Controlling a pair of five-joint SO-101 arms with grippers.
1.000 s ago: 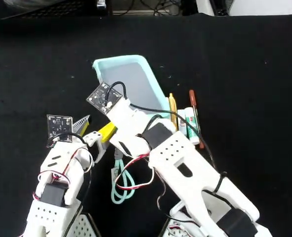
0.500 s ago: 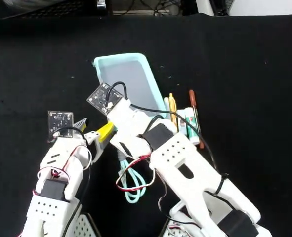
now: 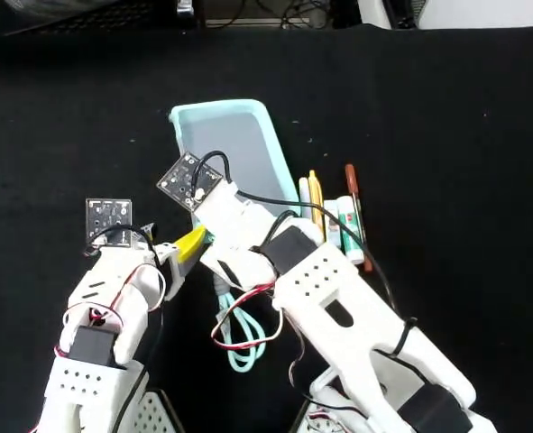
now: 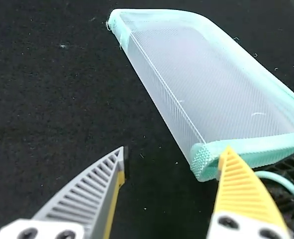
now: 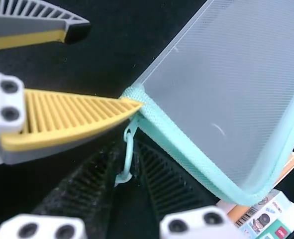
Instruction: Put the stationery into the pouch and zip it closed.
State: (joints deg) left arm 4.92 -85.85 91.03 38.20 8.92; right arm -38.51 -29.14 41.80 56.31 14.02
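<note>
The teal-edged clear pouch (image 3: 234, 149) lies on the black table, and it also shows in the left wrist view (image 4: 201, 89) and the right wrist view (image 5: 236, 84). My right gripper (image 5: 128, 162) is shut on the teal zip pull (image 5: 129, 149) at the pouch's near corner. My left gripper (image 4: 174, 149) stands open at that same corner, its yellow finger (image 5: 72, 117) touching the corner and its grey finger (image 5: 37, 25) over bare cloth. In the high view the left gripper (image 3: 174, 236) sits just left of the right wrist. Pens and a glue stick (image 3: 334, 216) lie beside the pouch's right edge.
A teal cord loop (image 3: 239, 338) trails from the pouch's near end between the two arms. The black cloth (image 3: 446, 135) covers the whole table, with open room on the right and far left. The stationery (image 5: 271, 214) lies close under the right arm.
The left arm has shifted slightly down and left, with its gripper still open. The cord loop has slid a little to the right. The pouch has barely moved.
</note>
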